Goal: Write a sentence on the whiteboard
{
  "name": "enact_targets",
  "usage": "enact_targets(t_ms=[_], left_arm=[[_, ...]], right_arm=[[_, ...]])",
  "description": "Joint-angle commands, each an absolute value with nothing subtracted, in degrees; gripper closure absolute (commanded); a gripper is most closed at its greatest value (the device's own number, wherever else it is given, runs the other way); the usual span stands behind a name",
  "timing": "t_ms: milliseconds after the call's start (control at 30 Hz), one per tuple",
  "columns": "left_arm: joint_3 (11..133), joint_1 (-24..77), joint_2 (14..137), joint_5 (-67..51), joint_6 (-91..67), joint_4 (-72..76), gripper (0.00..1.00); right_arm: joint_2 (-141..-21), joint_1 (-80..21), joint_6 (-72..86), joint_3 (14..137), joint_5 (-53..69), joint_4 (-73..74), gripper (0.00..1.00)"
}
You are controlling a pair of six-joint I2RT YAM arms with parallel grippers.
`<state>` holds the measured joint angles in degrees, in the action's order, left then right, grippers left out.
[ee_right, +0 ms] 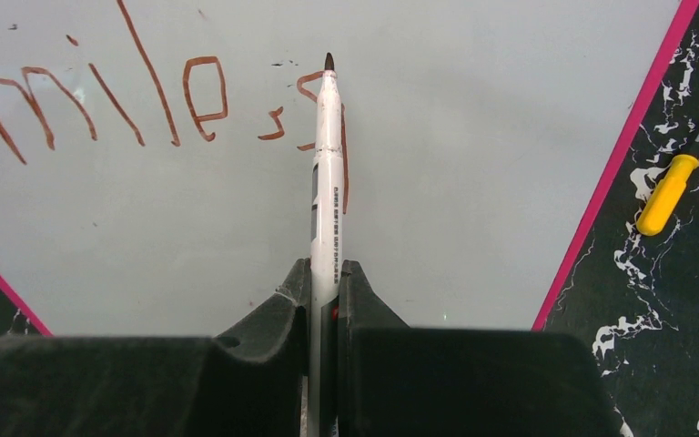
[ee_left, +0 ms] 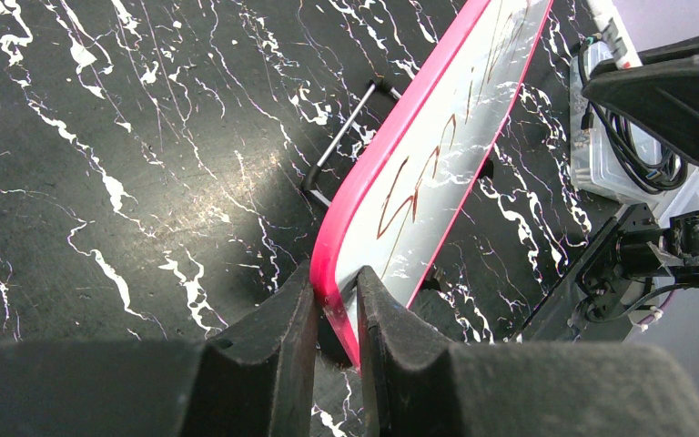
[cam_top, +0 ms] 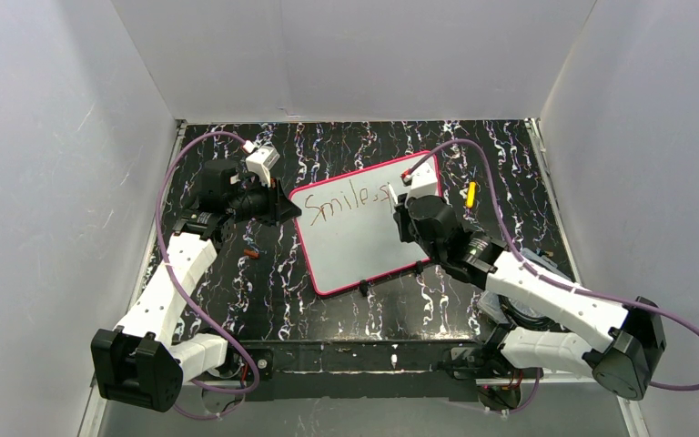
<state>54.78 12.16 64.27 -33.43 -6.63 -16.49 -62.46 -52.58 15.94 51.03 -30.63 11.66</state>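
Though incomplete, sentence (cam_top: 350, 202) on whiteboard (cam_top: 364, 248), marker (ee_right: 328, 182) alongside.

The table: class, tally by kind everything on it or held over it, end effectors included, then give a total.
whiteboard: 1
marker: 1
yellow-handled tool: 1
small red-brown piece, too small to identify: 1
end effectors: 2 (left end effector, clamped on the whiteboard's edge; right end effector, holding the marker)
Total: 6

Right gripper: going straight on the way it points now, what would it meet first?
The whiteboard. The right gripper is shut on a marker whose tip leads, beside the lettering; whether the tip already touches is unclear.
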Motion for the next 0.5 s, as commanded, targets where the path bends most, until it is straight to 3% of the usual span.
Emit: enact_targets(t_ms=[0,467], left_arm=[[55.02,12.39,63.53,-32.32,-4.68,-16.7,1.0],[55.28,12.39,64.1,-32.67,-4.7,-16.7,1.0]], right_arm=[[-64.05,-51.3,13.71,53.4,-30.24,8.91,0.99],[-65.54,-50.28,15.77,50.9,-28.48,8.7,0.99]])
